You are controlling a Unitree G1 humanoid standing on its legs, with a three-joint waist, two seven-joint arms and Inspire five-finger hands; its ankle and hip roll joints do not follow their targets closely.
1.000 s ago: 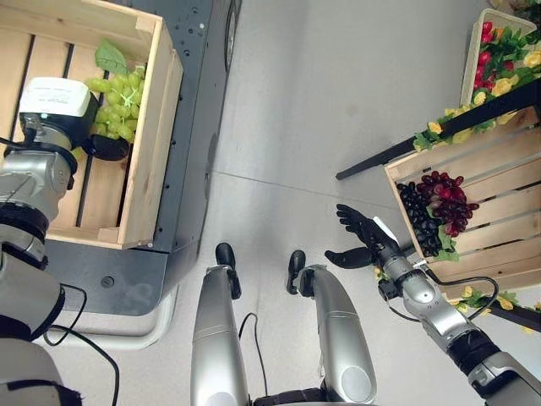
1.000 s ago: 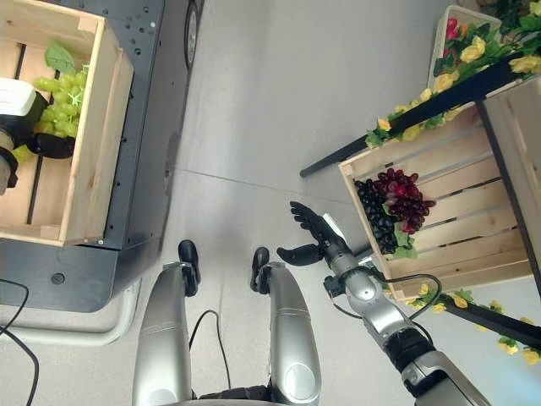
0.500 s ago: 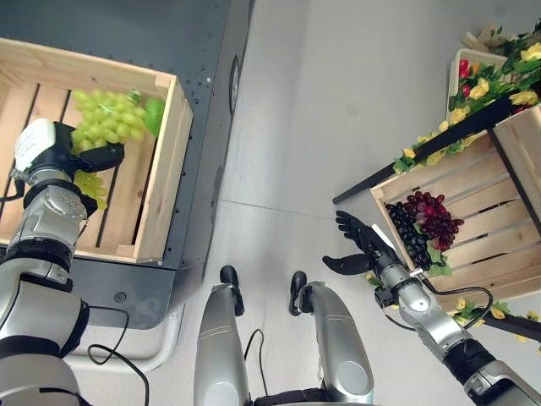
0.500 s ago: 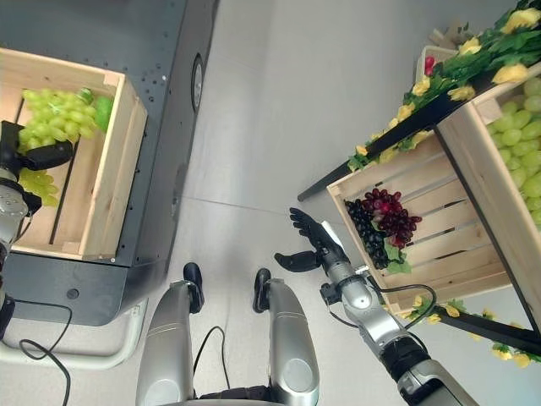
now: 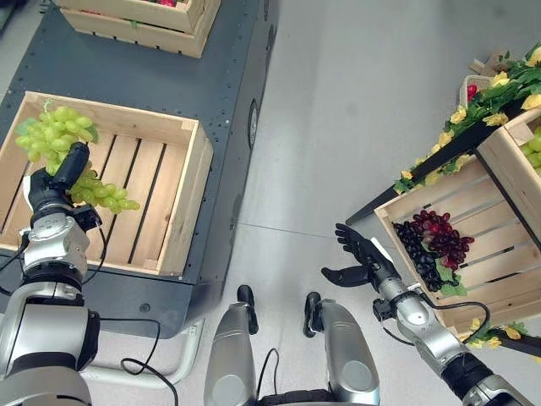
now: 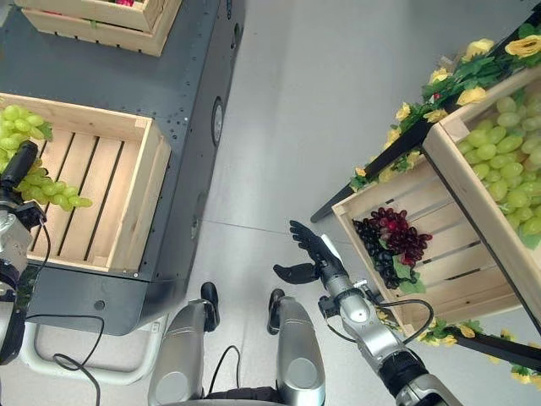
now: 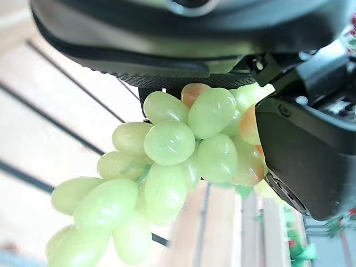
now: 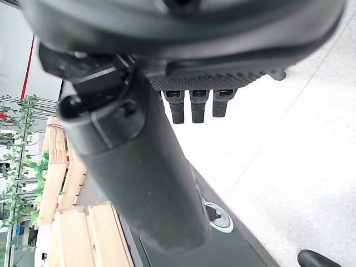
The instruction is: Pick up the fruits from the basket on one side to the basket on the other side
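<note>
The left hand point(image 5: 52, 188) has its fingers and thumb wrapped around a bunch of green grapes point(image 5: 61, 145). In the left wrist view the grapes point(image 7: 167, 167) hang down from the dark palm. The hand holds the bunch up over the left part of a wooden crate point(image 5: 182, 190) with a slatted bottom. This crate sits on a dark grey platform point(image 5: 228, 76). Another wooden crate point(image 5: 144, 17) sits farther back on the same platform.

The right hand point(image 5: 359, 258) hangs over the grey floor point(image 5: 338, 101) with its fingers spread apart and holds nothing. Just beside it is a tilted wooden crate point(image 5: 494, 233) with dark purple and red grapes point(image 5: 433, 245) inside. Yellow flowers with green leaves point(image 5: 473, 106) run along the stand above it.
</note>
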